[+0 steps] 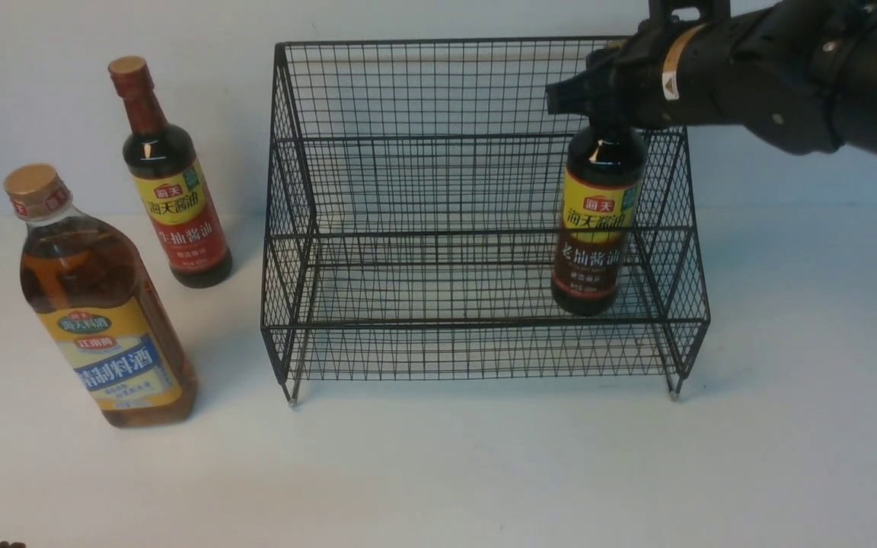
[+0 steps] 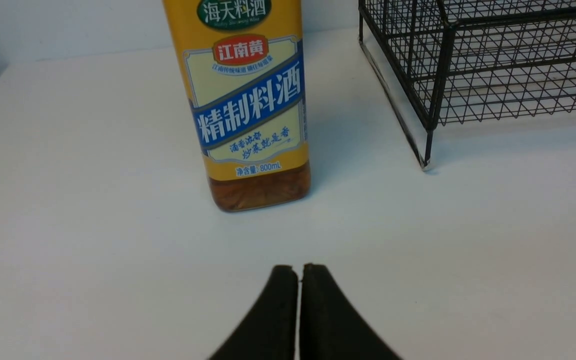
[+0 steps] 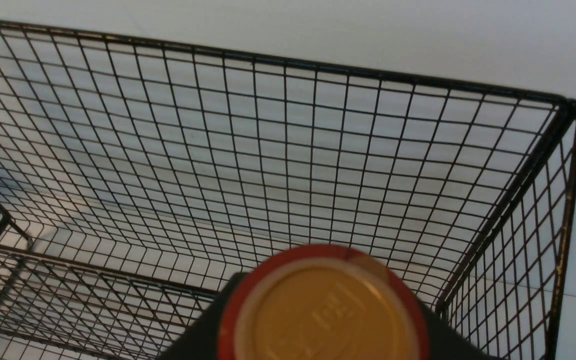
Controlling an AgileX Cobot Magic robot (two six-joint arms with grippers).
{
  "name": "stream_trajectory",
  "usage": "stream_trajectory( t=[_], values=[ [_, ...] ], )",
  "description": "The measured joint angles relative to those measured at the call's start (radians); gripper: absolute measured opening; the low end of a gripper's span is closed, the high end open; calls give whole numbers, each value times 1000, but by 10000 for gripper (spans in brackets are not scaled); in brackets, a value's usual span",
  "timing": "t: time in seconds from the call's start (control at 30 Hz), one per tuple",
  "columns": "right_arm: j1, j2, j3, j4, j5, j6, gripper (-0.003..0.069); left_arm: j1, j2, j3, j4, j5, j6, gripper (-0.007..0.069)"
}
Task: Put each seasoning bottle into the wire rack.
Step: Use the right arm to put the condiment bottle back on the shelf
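Observation:
The black wire rack stands mid-table. Inside its right end a slim dark seasoning bottle with a yellow and brown label is upright. My right gripper is shut on that bottle's neck from the side, tilted somewhat down. Whether the base rests on the lower tier, I cannot tell. In the right wrist view the cap fills the space between the fingers, over the rack mesh. A red-banded slim bottle and the larger amber bottle stand left of the rack. My left gripper is shut and empty, short of the amber bottle.
The white table runs to a pale wall behind the rack. In the left wrist view the rack's front left foot stands beside the amber bottle, with bare table between them.

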Motion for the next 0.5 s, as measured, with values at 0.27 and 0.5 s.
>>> stream_trajectory(
  t=[0.27, 0.5],
  values=[
    [0, 1, -4, 14, 15, -7, 269, 0, 0, 0, 0, 0, 0, -5],
    [4, -13, -16, 32, 29, -18, 372, 0, 0, 0, 0, 0, 0, -5]
  ],
)
